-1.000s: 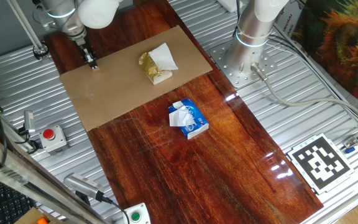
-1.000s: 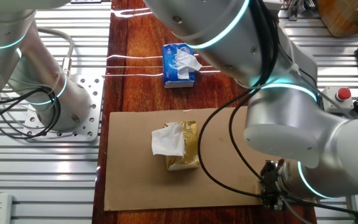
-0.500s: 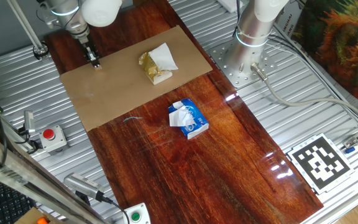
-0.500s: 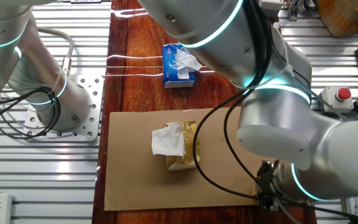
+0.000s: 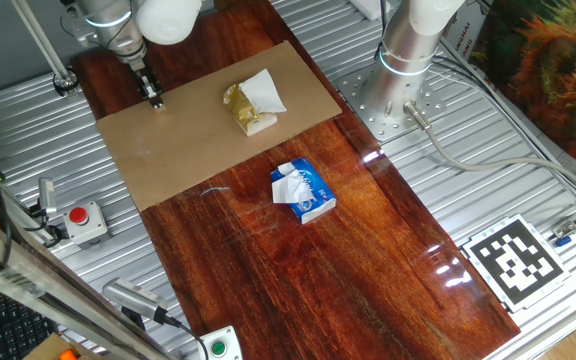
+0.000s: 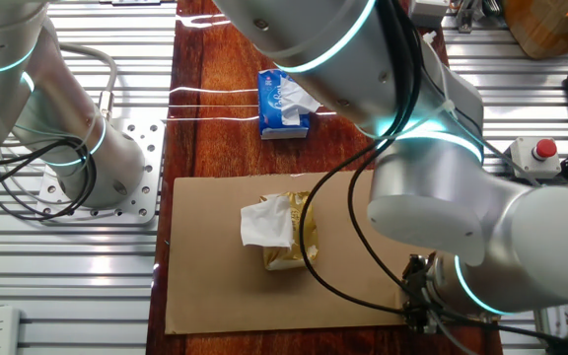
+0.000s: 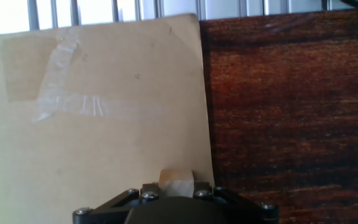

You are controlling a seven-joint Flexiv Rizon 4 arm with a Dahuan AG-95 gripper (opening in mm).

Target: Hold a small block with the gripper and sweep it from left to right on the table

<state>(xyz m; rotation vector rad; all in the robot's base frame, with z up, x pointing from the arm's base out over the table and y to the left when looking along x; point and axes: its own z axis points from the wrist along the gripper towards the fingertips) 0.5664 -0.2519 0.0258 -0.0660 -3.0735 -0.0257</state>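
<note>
Since a second ago the claw (image 5: 153,98) has crept along the card's edge, clenched on the block (image 7: 176,180) low over the table (image 5: 298,280). Sweep underway, I'd say; next, drag steadily rightward.

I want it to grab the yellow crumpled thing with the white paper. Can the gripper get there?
Probably yes. The gripper is at the cardboard sheet's edge, and only bare cardboard lies between it and the yellowish crumpled lump. But its jaws look shut on the small block.
</note>
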